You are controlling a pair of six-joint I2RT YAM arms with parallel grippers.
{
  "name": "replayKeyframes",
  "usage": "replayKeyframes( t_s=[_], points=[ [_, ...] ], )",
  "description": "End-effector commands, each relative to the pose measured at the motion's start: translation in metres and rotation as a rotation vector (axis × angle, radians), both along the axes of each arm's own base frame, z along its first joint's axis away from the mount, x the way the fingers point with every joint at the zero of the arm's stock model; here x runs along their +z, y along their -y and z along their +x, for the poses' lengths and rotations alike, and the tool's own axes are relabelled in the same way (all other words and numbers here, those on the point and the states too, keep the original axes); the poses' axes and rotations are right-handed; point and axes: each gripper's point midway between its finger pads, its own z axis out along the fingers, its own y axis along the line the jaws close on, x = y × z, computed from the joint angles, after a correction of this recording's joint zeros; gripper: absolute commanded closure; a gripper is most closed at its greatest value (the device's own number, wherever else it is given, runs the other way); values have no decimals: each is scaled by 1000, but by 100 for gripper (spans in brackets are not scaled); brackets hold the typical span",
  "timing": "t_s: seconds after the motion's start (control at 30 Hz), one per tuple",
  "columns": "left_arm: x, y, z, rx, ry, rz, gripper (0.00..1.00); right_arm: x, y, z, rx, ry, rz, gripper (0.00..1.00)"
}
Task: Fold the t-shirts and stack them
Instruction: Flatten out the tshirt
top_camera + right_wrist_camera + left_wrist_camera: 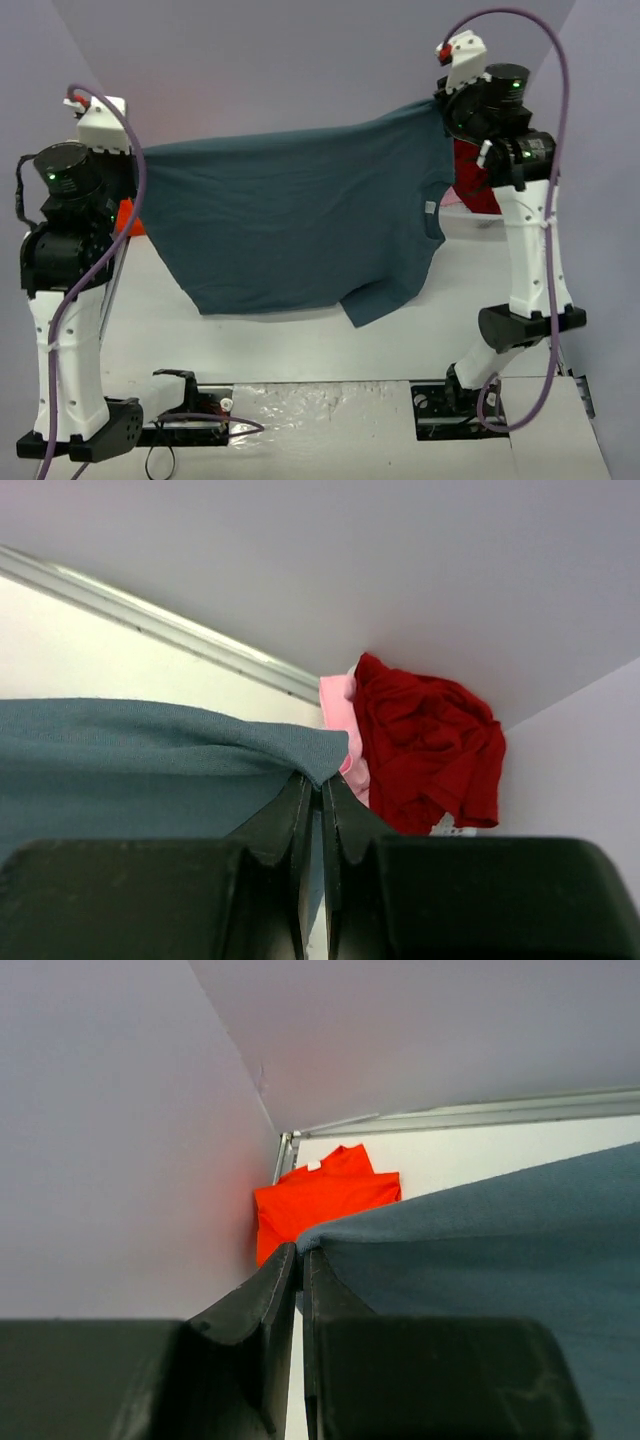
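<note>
Left hand (300,1255) and right hand (320,782) are each clamped tight on opposite ends of the blue-grey t-shirt (300,225), so it hangs stretched out above the worktop (300,345). The orange t-shirt (320,1200) sits in the far left corner. The dark red t-shirt (430,745) is bunched against the pink t-shirt (338,705) at far right.

white arms (528,250) with black joints (72,175) and purple cables (566,120).

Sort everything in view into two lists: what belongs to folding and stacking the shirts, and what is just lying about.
Job: blue-grey shirt, pinched by left claw and right claw; orange shirt; dark red shirt; pink shirt.
Not the job: purple cables; table.
</note>
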Motion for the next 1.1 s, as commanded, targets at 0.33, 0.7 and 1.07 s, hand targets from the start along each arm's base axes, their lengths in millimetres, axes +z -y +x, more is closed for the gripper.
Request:
replayKeyframes(
  t_s=[0.33, 0.7, 1.07],
  points=[
    [-136, -12, 155, 113, -284, 3, 98, -116, -10, 154, -89, -134, -49, 100],
    [-68, -7, 162, 108, -130, -77, 98, -24, -8, 131, -115, 91, -25, 100],
    [-131, 2, 59, 18, -324, -15, 98, -62, -4, 21, -29, -39, -16, 100]
  ],
)
